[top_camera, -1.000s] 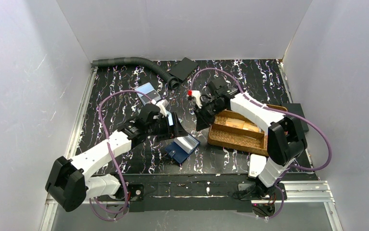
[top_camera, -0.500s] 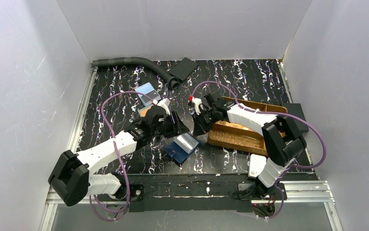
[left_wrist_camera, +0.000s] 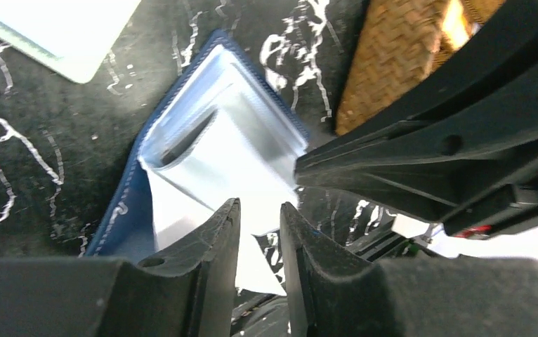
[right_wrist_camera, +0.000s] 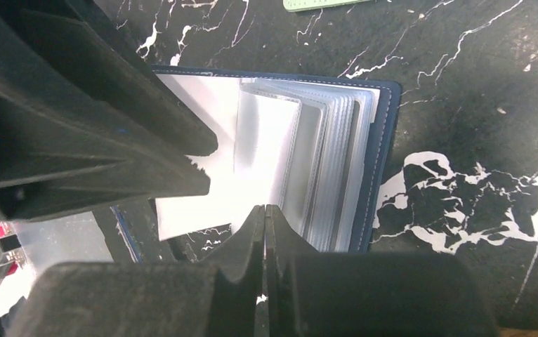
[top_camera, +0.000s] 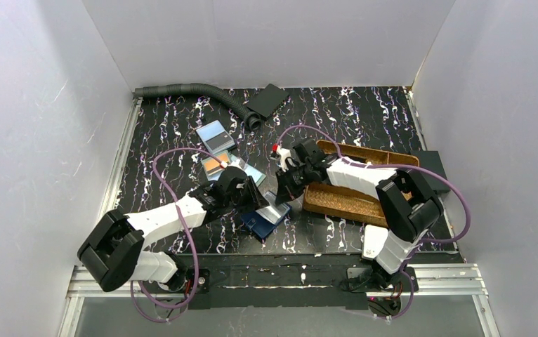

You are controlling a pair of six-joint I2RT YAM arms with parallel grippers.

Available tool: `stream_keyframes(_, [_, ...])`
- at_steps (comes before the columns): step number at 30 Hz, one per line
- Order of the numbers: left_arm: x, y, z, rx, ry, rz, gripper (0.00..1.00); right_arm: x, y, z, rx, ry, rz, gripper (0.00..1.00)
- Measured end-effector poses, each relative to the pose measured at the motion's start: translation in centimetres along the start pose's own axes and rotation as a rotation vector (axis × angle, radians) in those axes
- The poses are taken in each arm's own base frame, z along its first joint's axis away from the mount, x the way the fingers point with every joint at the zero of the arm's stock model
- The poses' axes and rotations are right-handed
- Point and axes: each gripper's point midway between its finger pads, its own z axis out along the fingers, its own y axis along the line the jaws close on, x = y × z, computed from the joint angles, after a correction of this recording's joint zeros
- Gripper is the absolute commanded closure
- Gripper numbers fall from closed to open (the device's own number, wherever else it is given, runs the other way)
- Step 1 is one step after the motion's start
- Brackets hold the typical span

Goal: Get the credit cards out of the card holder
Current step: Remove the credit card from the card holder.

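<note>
The card holder [top_camera: 265, 216] lies open on the black mat, its clear sleeves fanned up [right_wrist_camera: 308, 161] [left_wrist_camera: 217, 154]. Three credit cards lie behind it: a blue-grey one [top_camera: 215, 135], an orange one [top_camera: 213, 164] and a light blue one [top_camera: 251, 173]. My left gripper [top_camera: 253, 194] [left_wrist_camera: 259, 210] hovers at the holder's left side, its jaws a narrow gap apart with nothing between them. Low over the sleeve pages, my right gripper [top_camera: 284, 194] [right_wrist_camera: 264, 209] has its fingertips pressed together. The sleeves look empty from here.
A brown woven tray [top_camera: 350, 202] [left_wrist_camera: 392, 63] sits just right of the holder, under the right arm. A grey hose [top_camera: 196, 91] and a flat black rectangle [top_camera: 266, 100] lie at the back. The two grippers nearly touch over the holder.
The left gripper swung down to the holder and narrowed. The right gripper came down to the holder and shut.
</note>
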Motion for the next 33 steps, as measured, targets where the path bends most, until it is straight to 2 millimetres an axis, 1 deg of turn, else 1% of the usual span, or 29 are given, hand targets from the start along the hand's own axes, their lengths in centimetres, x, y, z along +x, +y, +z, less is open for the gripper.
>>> stream_keyframes(5, [1.0,1.9,0.2,-0.047,0.010,-0.026,0.74,0.7,0.8,1.0,-0.021,0.028,0.000,0.94])
stream_keyframes(7, [1.4,2.6,0.3,-0.060,0.016,-0.034,0.73,1.2,1.4,1.6,-0.034,0.049,-0.006,0.94])
stream_keyframes(10, [2.0,3.6,0.3,-0.082,0.028,-0.045,0.66,1.9,1.9,2.3,-0.049,0.076,-0.012,0.94])
stream_keyframes(13, [2.2,3.8,0.4,-0.082,0.029,-0.049,0.60,2.7,2.5,3.0,-0.065,0.104,-0.016,0.94])
stream_keyframes(18, [2.4,3.9,0.2,-0.057,0.018,-0.049,0.59,3.4,3.7,3.5,-0.122,0.134,-0.019,0.93])
stream_keyframes(21, [2.6,4.2,0.0,-0.046,0.011,-0.052,0.59,2.9,4.3,3.3,-0.150,0.132,-0.040,0.90])
stream_keyframes(25, [2.8,4.6,0.0,-0.042,0.004,-0.068,0.59,1.8,4.6,2.9,-0.161,0.122,-0.115,0.79])
stream_keyframes(27, [2.9,4.8,0.1,-0.042,0.002,-0.076,0.59,1.5,4.4,2.7,-0.145,0.116,-0.156,0.71])
stream_keyframes(33, [2.9,4.8,0.3,-0.016,-0.016,-0.092,0.58,1.7,2.5,2.1,-0.045,0.133,-0.228,0.61])
